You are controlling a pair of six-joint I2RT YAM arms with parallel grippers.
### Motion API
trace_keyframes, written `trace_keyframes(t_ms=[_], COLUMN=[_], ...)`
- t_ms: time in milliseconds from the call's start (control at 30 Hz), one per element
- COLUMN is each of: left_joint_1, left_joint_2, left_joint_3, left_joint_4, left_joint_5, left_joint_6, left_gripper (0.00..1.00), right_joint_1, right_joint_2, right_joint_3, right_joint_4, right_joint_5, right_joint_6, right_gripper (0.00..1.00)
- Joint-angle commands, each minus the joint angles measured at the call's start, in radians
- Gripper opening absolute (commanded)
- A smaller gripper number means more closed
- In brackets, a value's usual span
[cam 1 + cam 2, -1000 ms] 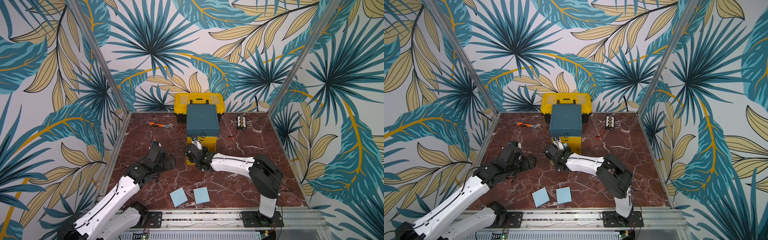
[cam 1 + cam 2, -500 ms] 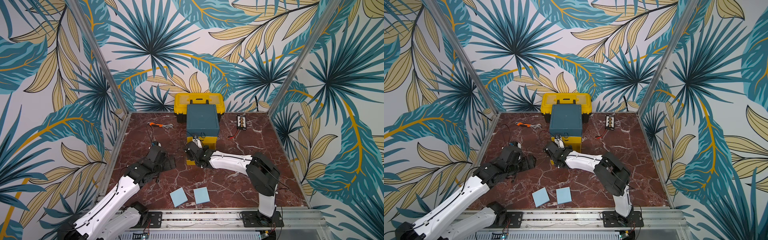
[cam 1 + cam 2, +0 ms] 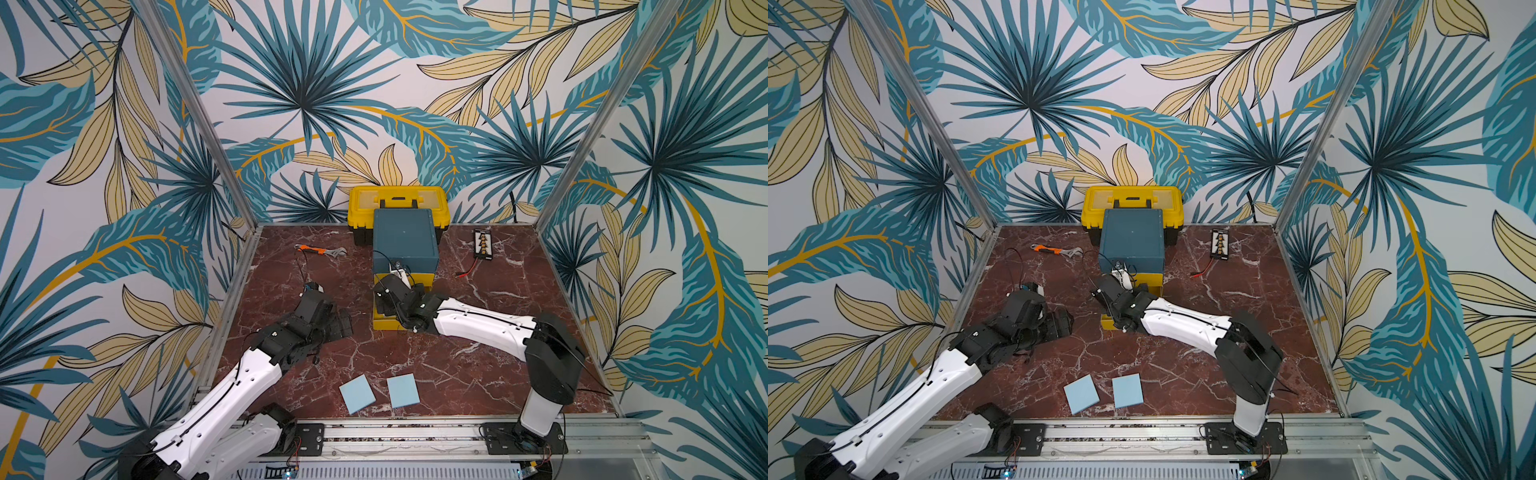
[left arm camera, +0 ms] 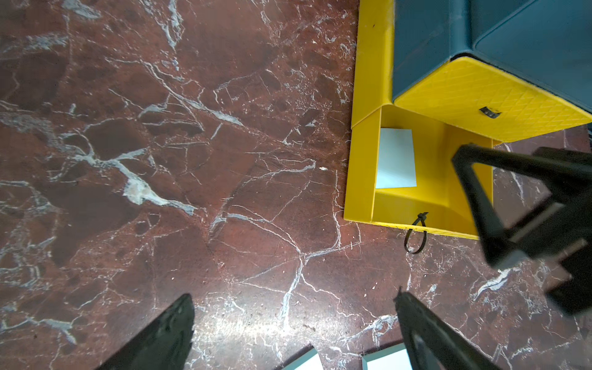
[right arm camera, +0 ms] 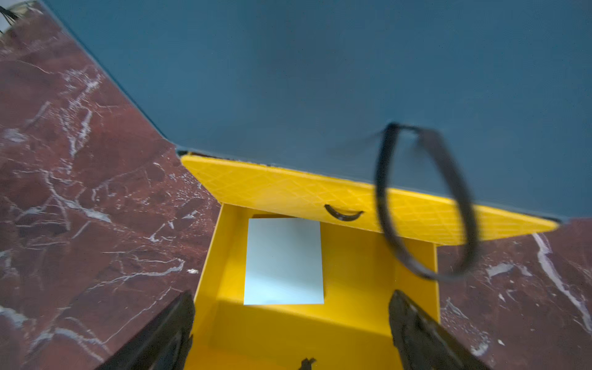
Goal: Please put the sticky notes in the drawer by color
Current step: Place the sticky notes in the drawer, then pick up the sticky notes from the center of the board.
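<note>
Now, the step: I judge this as the letting-go end of a drop-off, since one pad lies inside and nothing sits between the fingers.
The drawer (image 3: 405, 241): a three-tier chest; only its lowest yellow tray (image 4: 363, 179) stands pulled out at the front, so only that tier can take pads.
Pad in the tray (image 5: 283, 261): pale blue, flat on the tray floor, close under the chest's front face.
Loose sticky notes: a skewed pad (image 3: 357, 393) and a straighter pad (image 3: 402, 390), both blue, lie side by side on the worktop (image 3: 478, 365), well in front of the chest and not touching.
Other colours: none in view; I cannot tell what the shut tiers hold.
Right end effector (image 5: 290, 307): over the open tray, just in front of the chest, fingers apart and empty, aimed down where blue belongs.
Left end effector (image 4: 293, 304): beside the chest's front, well above the worktop, fingers spread wide and empty; I read it as keeping clear of the tray.
Next: fetch a loose pad; thin paper on slick stone needs an edge pinch.
Risk: the cord loop (image 5: 426, 201) on the chest's upper tier hangs near my right wrist and could snag.
</note>
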Motion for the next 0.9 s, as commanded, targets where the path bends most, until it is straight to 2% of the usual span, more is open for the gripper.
trace_keyframes(t_ms=[0,200,367,533,700,867], left_joint_1=[0.008,0.008,0.008,0.008,0.008,0.007], left_joint_2=[0.000,0.032,0.057,0.063,0.061,0.054], left_joint_3=[-0.009,-0.024,-0.034,-0.043,-0.056,-0.069], left_joint_4=[0.039,0.076,0.115,0.124,0.117,0.120], left_joint_5=[0.011,0.019,0.035,0.038,0.050,0.050], left_joint_6=[-0.003,-0.002,-0.004,-0.007,-0.010,-0.016], left_gripper=[1.00,1.00,1.00,1.00,1.00,1.00], right_joint_1=[-0.001,0.008,0.054,0.099,0.186,0.293], right_joint_2=[-0.078,-0.223,-0.299,-0.357,-0.365,-0.306], right_joint_3=[-0.024,-0.140,-0.217,-0.279,-0.329,-0.334], right_joint_4=[-0.132,-0.261,-0.402,-0.474,-0.511,-0.502], right_joint_5=[-0.028,-0.124,-0.105,-0.149,-0.187,-0.257], right_joint_6=[0.015,0.063,0.134,0.217,0.322,0.422], right_gripper=[0.95,0.94,0.93,0.93,0.96,0.98])
